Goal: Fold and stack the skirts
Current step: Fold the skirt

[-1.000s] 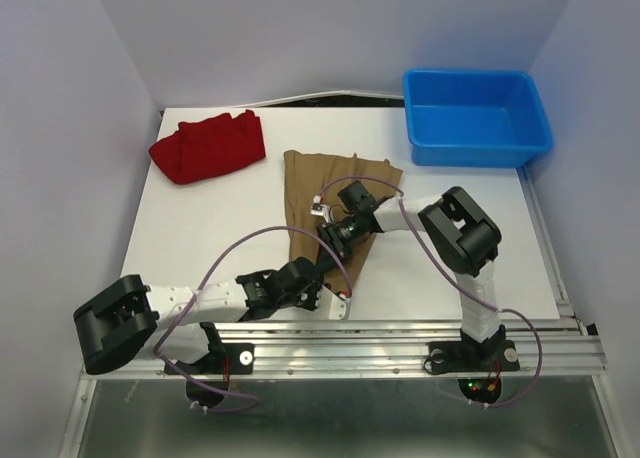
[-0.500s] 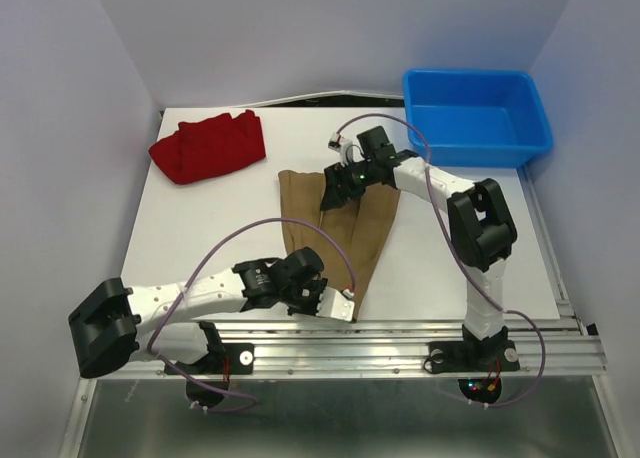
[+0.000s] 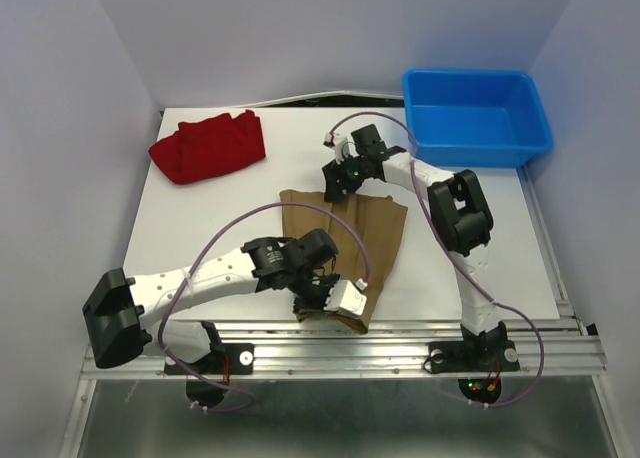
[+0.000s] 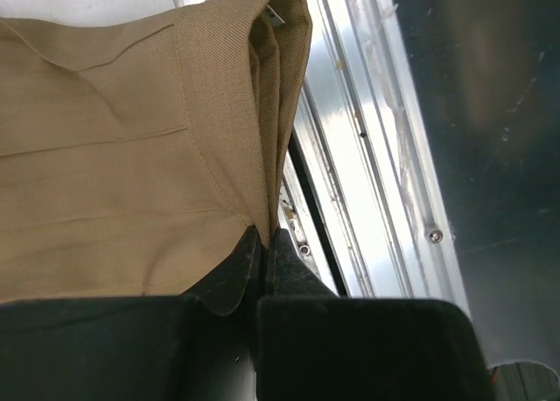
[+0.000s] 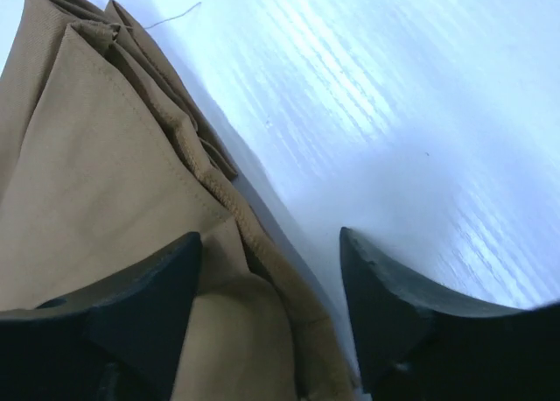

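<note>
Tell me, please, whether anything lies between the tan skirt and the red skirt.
Nothing visible does: only table surface separates the tan skirt from the red skirt. The left pincer is shut on its near hem; the right pincer, open, sits at its far edge.

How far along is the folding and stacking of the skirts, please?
Done: the tan skirt looks folded lengthwise into layers. In hand: the left gripper pinches its near edge; the right gripper hangs open by its far edge. Left: the red skirt sits bunched and apart, so nothing is stacked.
</note>
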`<control>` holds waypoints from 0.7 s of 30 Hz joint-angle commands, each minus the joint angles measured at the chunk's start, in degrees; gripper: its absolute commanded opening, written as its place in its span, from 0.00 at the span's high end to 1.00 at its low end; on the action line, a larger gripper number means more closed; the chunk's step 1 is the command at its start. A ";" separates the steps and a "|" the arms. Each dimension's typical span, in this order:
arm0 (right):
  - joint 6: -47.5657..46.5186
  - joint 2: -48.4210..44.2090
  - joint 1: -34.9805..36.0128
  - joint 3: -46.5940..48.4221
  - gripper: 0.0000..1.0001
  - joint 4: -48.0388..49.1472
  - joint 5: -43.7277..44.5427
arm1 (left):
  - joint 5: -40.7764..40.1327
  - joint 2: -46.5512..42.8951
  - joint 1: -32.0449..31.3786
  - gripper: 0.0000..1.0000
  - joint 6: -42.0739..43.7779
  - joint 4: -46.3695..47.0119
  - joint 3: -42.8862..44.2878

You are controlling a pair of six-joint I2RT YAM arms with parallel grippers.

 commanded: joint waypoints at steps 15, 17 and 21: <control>2.12 -3.67 3.21 -15.05 0.67 -1.60 -21.06 | 8.92 11.06 14.39 1.00 6.14 -17.43 28.54; 3.00 -4.98 4.00 -16.90 0.68 -0.72 -21.85 | 7.51 13.16 16.06 1.00 7.37 -17.95 31.19; 4.50 -6.57 6.01 -19.10 0.68 0.95 -23.96 | 6.28 16.86 17.91 1.00 10.45 -18.13 34.62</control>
